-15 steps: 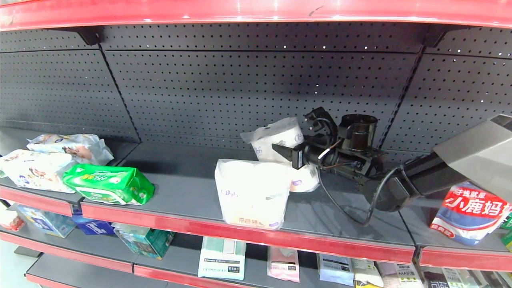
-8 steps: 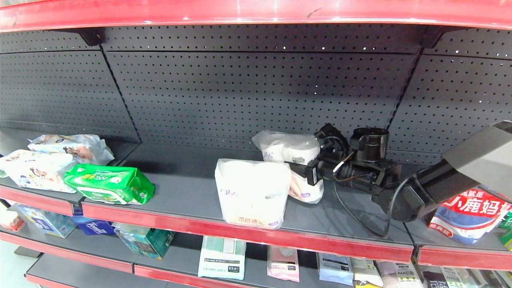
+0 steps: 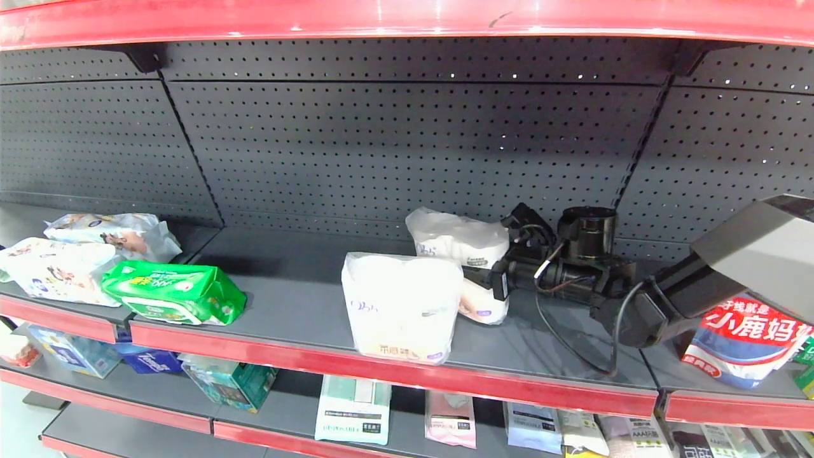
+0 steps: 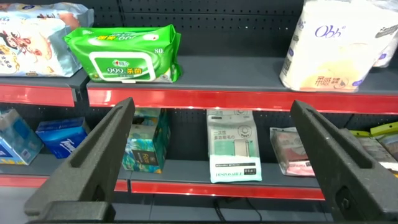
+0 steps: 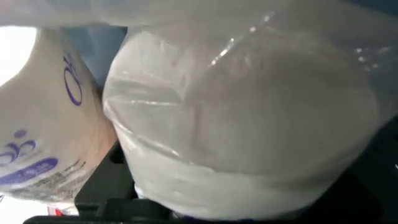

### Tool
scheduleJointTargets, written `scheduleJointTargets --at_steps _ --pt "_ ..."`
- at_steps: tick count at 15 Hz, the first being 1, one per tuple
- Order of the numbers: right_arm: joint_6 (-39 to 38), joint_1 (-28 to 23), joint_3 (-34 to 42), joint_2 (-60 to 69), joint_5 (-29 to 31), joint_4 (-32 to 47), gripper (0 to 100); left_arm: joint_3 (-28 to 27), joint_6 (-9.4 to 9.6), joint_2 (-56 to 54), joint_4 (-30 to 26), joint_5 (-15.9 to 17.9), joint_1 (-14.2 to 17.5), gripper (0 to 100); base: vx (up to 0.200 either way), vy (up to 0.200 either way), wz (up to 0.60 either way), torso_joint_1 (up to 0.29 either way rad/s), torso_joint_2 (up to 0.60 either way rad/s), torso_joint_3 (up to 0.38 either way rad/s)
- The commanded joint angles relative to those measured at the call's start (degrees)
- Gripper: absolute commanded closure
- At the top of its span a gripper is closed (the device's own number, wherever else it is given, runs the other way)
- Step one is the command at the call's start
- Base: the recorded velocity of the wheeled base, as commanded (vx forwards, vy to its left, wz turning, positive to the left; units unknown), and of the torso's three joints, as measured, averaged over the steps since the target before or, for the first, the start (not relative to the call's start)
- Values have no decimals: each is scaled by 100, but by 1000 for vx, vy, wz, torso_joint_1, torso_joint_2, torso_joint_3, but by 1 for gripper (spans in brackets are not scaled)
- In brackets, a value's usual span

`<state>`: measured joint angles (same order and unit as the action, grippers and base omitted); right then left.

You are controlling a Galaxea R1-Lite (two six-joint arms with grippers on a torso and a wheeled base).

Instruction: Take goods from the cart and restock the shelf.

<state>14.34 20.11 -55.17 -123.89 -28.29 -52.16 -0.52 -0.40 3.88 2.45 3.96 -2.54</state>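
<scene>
Left wrist view is showing the left gripper (image 4: 212,104) hanging in front of the shelf (image 4: 186,98), its fingers (image 4: 93,162) spread wide and holding nothing. Beyond the left finger a green wipes pack (image 4: 124,55) is lying on the shelf. Beyond the right finger a front roll pack (image 4: 329,46) is standing at the shelf's edge.

In the head view the restocking is looking partly done. The front roll pack is standing in place, and a second roll pack (image 3: 459,245) is sitting just behind it, its base seemingly resting on the board.

The right gripper (image 3: 493,283) is gripping this second roll pack from its right side, with a dark finger (image 3: 483,277) crossing the wrap at mid-height. The fingers are judged to be clamped at about the pack's width. The right wrist view is showing the pack's plastic pressing close between them.

Letting go, drawing the arm back and fetching more goods are probably remaining, since a bare stretch of board is lying left of the fingers. To their right a red-and-white bag (image 3: 744,343) is sitting on the next bay.
</scene>
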Motion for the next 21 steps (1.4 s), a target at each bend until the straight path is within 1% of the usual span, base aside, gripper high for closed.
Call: scheduleJointTargets --at_steps 1,3,7,11,13,14,17,18,21 --pt "17 19 -178 -153 -97 -22 100 0 -4 8 1 -1 -1 0 0 0 0 0 0 0" --pt "131 54 -521 -302 -387 -13 100 0 -4 8 1 -1 -1 0 0 0 0 0 0 0" --pt "122 265 -644 -311 -528 -13 100 0 -4 8 1 -1 -1 0 0 0 0 0 0 0" --pt "131 344 -635 -346 -519 -4 100 0 5 8 1 -1 -1 0 0 0 0 0 0 0" --pt "166 282 -591 -346 -493 -4 100 0 5 8 1 -1 -1 0 0 0 0 0 0 0" --pt "377 54 -529 -346 -493 31 100 0 -4 8 1 -1 -1 0 0 0 0 0 0 0" --pt "623 -157 -398 -311 -502 40 100 0 5 8 1 -1 -1 0 0 0 0 0 0 0" --pt "913 -280 -231 -302 -572 40 100 0 5 8 1 -1 -1 0 0 0 0 0 0 0" --pt "975 -236 -248 -311 -546 40 100 0 -4 8 1 -1 -1 0 0 0 0 0 0 0"
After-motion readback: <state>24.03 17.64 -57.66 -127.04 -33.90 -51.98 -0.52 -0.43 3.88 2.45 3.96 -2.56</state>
